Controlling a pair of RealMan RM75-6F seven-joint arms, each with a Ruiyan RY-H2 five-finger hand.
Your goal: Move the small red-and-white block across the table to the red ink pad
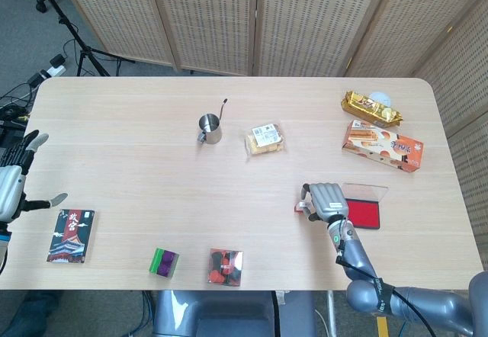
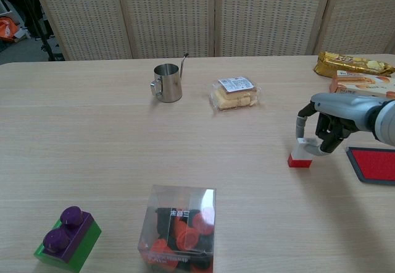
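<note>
The small red-and-white block (image 2: 300,155) stands on the table just left of the red ink pad (image 2: 374,165). My right hand (image 2: 326,126) comes in over it from the right, thumb and curled fingers closed on its white top. From the head view the right hand (image 1: 325,200) covers most of the block (image 1: 300,208), and the ink pad (image 1: 364,212) lies right beside the hand. My left hand (image 1: 17,175) hovers at the table's left edge with its fingers spread and nothing in it.
A steel cup (image 1: 210,129) and a wrapped biscuit pack (image 1: 266,140) sit mid-table. Two snack packs (image 1: 381,145) lie at the far right. Along the front edge are a card box (image 1: 71,235), a purple-and-green block (image 1: 163,261) and a clear box (image 1: 226,266).
</note>
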